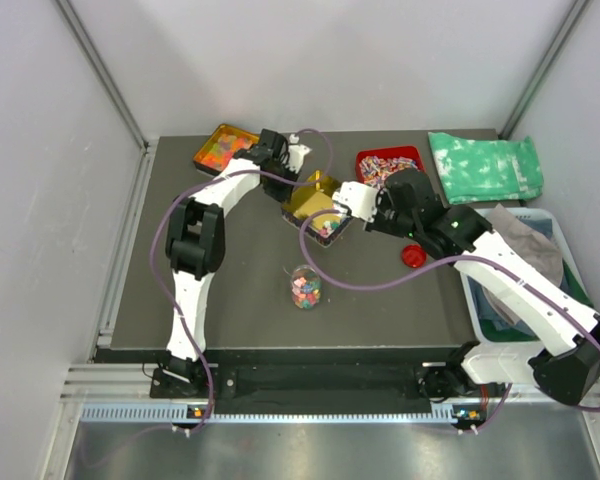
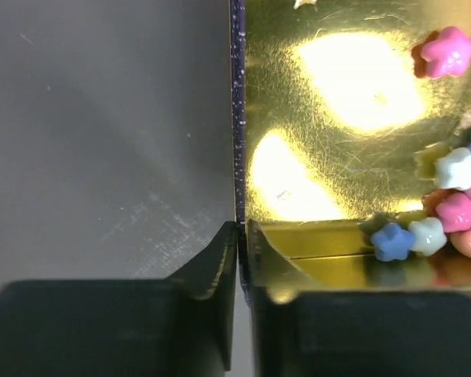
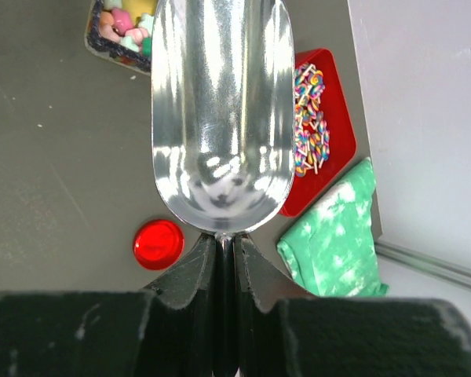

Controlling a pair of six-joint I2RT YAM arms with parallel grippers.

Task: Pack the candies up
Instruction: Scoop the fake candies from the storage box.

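The candies [image 2: 455,212] are small pastel pink, blue, white and orange sweets heaped at one end of a gold-lined tray [image 2: 337,102]. My left gripper [image 2: 241,228] is shut on that tray's thin dark side wall [image 2: 237,118], one finger inside and one outside. From above, the tray [image 1: 315,197] sits mid-table with the left gripper [image 1: 302,172] at its far edge. My right gripper [image 3: 225,239] is shut on the handle of an empty metal scoop [image 3: 220,102], held near the tray [image 3: 118,27]. A clear jar [image 1: 305,288] partly filled with candies stands nearer the front.
A red lid [image 1: 413,256] lies right of the jar. At the back stand a red tray [image 1: 365,160] of striped sweets, an orange tray [image 1: 223,148] of gummies and a green cloth [image 1: 485,165]. A white bin [image 1: 477,305] holding cloths sits at the right edge.
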